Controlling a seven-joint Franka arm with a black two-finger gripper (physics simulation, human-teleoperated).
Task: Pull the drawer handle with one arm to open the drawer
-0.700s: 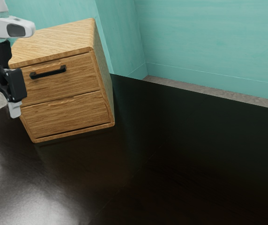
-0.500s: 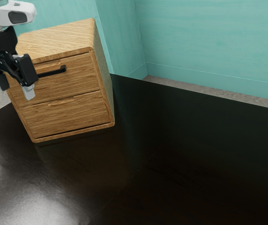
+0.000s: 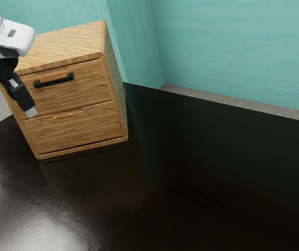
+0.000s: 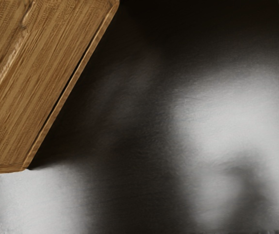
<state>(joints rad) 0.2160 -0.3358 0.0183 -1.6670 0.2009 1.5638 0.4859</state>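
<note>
A wooden two-drawer cabinet (image 3: 71, 44) stands at the exterior view's left, against the teal wall. Its top drawer (image 3: 87, 86) carries a black bar handle (image 3: 54, 80) and looks shut, flush with the front. My gripper (image 3: 29, 111) hangs in front of the cabinet's left edge, left of and slightly below the handle, not touching it. I see it edge-on, pointing down and right; it is open with nothing in it. The wrist view shows the cabinet's wooden front (image 4: 32, 73) over the glossy dark floor (image 4: 188, 146).
The lower drawer (image 3: 73, 125) has a wooden grip and is shut. A dark glossy floor (image 3: 191, 183) spreads to the exterior view's right, bounded by a teal wall (image 3: 233, 42) and a grey skirting strip (image 3: 243, 102).
My hand rose and swung right toward the cabinet front, then turned, so the two fingers that stood apart now line up edge-on. The drawer has not moved.
</note>
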